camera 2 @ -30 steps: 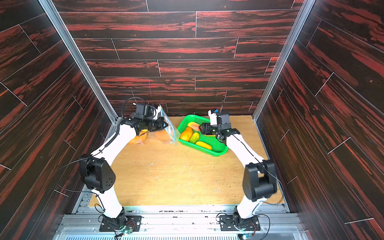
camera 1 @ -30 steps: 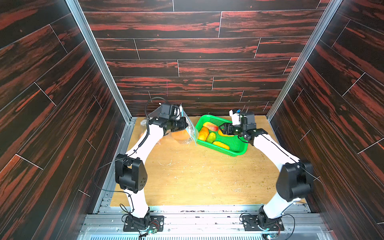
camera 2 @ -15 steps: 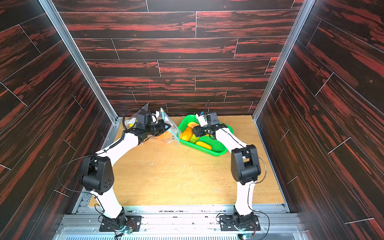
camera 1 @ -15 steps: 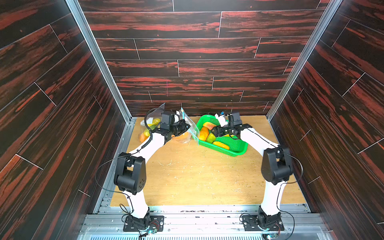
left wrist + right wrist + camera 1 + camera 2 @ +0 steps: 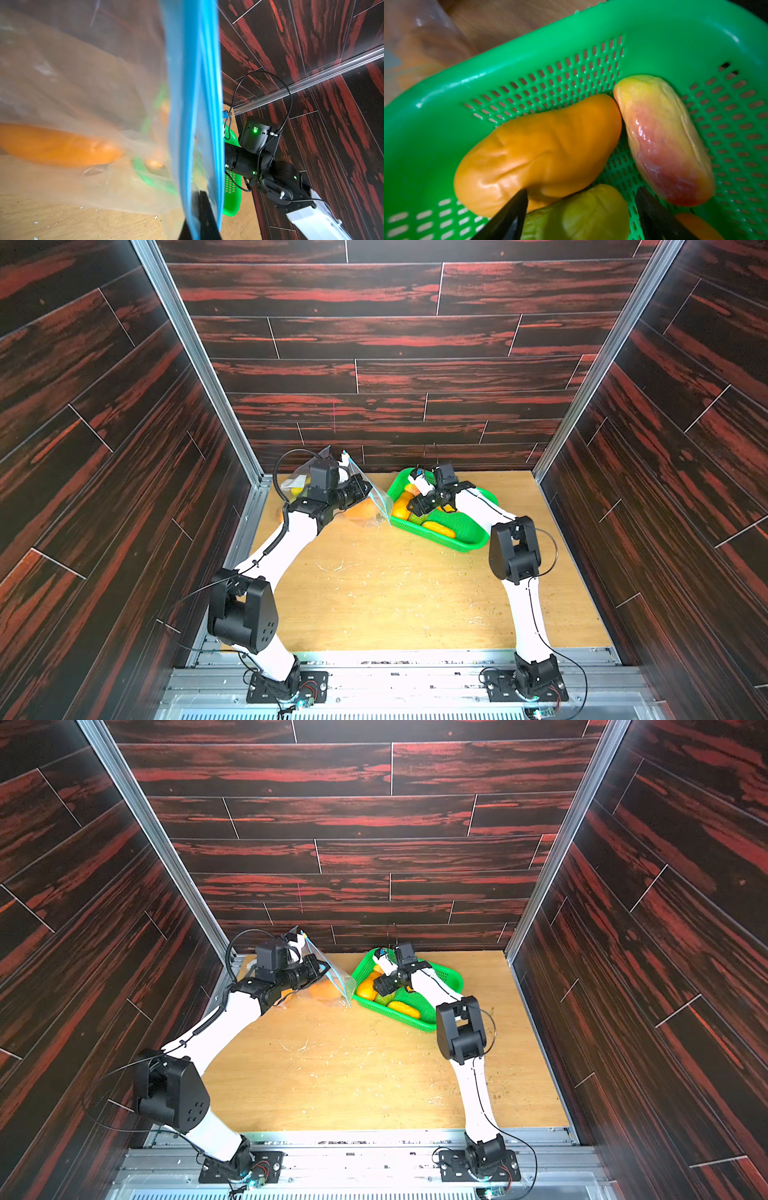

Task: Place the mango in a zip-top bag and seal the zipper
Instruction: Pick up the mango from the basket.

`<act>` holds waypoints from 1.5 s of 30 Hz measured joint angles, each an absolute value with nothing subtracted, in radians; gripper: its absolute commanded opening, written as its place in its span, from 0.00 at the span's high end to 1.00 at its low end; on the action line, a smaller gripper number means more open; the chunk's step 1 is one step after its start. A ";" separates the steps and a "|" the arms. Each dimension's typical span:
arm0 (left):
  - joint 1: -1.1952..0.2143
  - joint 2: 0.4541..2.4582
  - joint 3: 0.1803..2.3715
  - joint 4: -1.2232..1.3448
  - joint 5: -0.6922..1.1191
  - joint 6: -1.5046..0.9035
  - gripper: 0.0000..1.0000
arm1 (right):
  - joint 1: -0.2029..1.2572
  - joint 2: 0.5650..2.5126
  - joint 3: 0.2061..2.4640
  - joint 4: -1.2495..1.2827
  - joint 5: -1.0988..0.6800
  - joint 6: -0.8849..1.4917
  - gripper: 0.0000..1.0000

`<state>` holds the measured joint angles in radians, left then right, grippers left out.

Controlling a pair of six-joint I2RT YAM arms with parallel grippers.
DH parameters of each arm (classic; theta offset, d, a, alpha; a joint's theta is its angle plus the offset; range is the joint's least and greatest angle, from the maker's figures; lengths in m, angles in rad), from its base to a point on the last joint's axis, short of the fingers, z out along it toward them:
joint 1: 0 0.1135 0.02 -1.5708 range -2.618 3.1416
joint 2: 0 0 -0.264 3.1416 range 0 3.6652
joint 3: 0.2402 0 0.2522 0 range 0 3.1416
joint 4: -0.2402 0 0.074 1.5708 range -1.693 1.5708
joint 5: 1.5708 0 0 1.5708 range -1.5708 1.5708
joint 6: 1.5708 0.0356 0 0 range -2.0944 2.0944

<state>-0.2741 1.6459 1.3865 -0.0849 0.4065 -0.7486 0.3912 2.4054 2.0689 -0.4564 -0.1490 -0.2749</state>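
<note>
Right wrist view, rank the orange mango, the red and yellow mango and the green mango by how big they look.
1. Orange mango, largest.
2. Red and yellow mango, somewhat smaller.
3. Green mango, smallest showing, but the frame edge cuts it off, so its rank is unsure.

Mangoes (image 5: 401, 508) crowd basket (image 5: 465, 526) corner, bag (image 5: 376, 499) just beside, table (image 5: 395, 593) middle seemingly bare

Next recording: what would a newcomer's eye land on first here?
The bright green basket at the far side of the table, piled with mangoes, with the open right pincer poised just above the green mango. Beside it, the left pincer is shut on the blue zipper edge of the clear zip-top bag, holding it up; something orange shows through.
</note>
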 measured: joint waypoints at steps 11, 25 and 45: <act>-0.268 1.646 1.374 -0.110 0.399 -0.730 1.00 | 0.432 2.468 2.165 -0.630 0.080 -0.139 0.18; -0.268 1.646 1.362 -0.115 0.403 -0.728 1.00 | 0.412 2.445 2.150 -0.738 0.059 0.099 0.16; -0.268 1.616 1.269 -0.104 0.376 -0.814 1.00 | 0.396 2.210 1.754 -0.438 -0.079 0.459 0.82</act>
